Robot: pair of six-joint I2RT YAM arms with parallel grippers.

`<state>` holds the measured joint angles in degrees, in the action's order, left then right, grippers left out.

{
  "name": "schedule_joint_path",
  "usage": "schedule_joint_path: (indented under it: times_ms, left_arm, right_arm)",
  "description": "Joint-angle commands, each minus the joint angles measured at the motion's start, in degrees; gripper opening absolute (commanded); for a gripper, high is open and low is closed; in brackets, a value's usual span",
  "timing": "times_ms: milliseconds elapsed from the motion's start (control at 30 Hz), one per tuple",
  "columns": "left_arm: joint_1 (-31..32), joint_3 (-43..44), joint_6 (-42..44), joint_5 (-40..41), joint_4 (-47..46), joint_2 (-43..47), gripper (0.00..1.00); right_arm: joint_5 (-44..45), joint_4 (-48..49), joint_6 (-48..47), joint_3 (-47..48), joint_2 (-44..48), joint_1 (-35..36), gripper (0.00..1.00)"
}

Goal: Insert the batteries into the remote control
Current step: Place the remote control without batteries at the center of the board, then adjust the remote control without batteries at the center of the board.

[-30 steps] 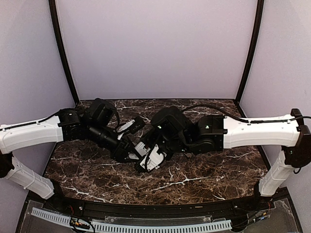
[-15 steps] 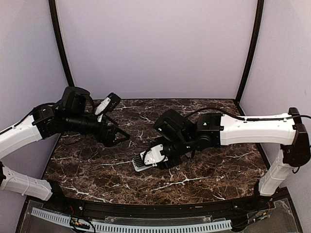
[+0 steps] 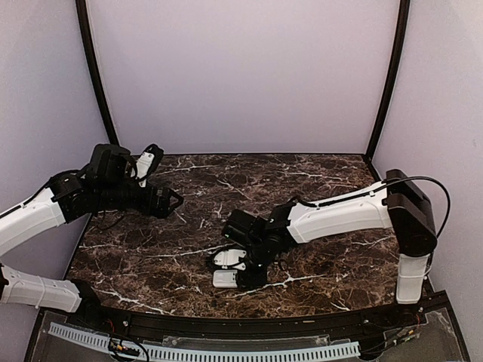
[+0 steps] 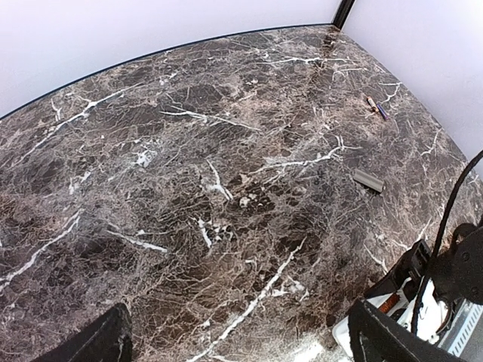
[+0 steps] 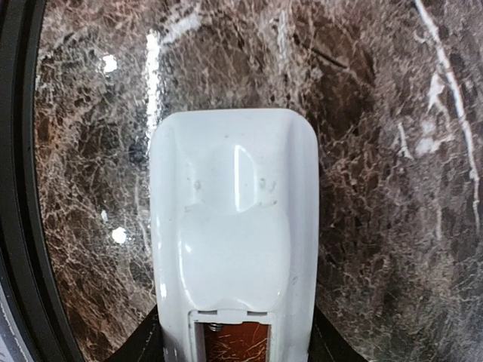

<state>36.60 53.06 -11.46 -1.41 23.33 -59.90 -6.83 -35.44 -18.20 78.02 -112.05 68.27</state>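
The white remote control lies back-up between the fingers of my right gripper, which is shut on its sides. Its battery compartment is open, with a spring showing and no battery visible inside. In the top view the right gripper is low over the table and the remote pokes out toward the left. My left gripper is open and empty at the left, well away from the remote; it also shows in the left wrist view. A grey battery lies on the marble.
A second small white piece sits just behind the remote; I cannot tell what it is. A small thin purple-and-orange object lies near the far right wall. The right arm's wrist and cable fill the left wrist view's lower right corner.
The left arm has pulled back to the left, away from the middle. The right arm has swung toward the front and lowered the remote close to the table.
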Motion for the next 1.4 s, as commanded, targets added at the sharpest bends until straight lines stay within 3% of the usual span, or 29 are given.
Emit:
schedule_joint_path:
  times_ms: [0, 100, 367, 733, 800, 867, 900, 1067, 1200, 1267, 1367]
  left_arm:
    - [0.0, -1.7, -0.1, 3.7, -0.8, 1.9, 0.99]
    - [0.0, -2.1, 0.4, 4.0, -1.1, 2.4, 0.99]
    - [0.0, -2.2, 1.6, 2.9, -2.0, 1.6, 0.99]
    - [0.0, -2.2, 2.3, 1.6, -2.4, 1.1, 0.99]
    - [0.0, -2.2, 2.2, -0.4, -2.7, 1.0, 0.99]
    - [0.0, -2.2, 2.2, -1.5, -3.2, 0.8, 0.99]
    - [-0.1, -2.1, 2.2, -1.8, -3.3, 0.7, 0.99]
    - [-1.0, -2.5, 1.2, -4.6, -4.2, 0.3, 0.99]
    - [-1.8, -2.5, 0.5, -6.3, -4.5, -0.1, 0.99]
    - [-2.3, -2.5, 0.1, -7.4, -4.6, -0.1, 0.99]
    - [-2.8, -2.6, -0.3, -8.4, -4.8, 0.1, 0.99]
  right_arm:
    - [-1.3, -2.3, 3.8, 2.7, -3.2, 0.1, 0.27]
    - [-1.3, -3.8, 4.7, 3.9, -4.7, 0.1, 0.32]
    - [0.0, -5.5, 5.7, 4.7, -6.7, 0.1, 0.57]
    - [4.1, -8.9, 4.1, 7.1, -5.1, 0.1, 0.64]
    - [3.4, -9.9, 4.0, 7.4, -3.7, 0.2, 0.75]
    - [3.0, -10.4, 4.0, 7.7, -1.9, 0.6, 0.95]
    - [2.8, -10.2, 4.0, 7.6, -0.8, 0.9, 0.98]
    - [2.4, -7.9, 8.4, 7.3, 6.7, 1.3, 0.99]
    - [3.5, -8.9, 21.2, 6.5, 10.8, 0.2, 0.96]
    - [0.4, -10.1, 28.6, 5.0, 11.8, -0.2, 0.89]
    - [-5.9, -9.5, 37.6, 0.8, 12.1, 0.2, 0.67]
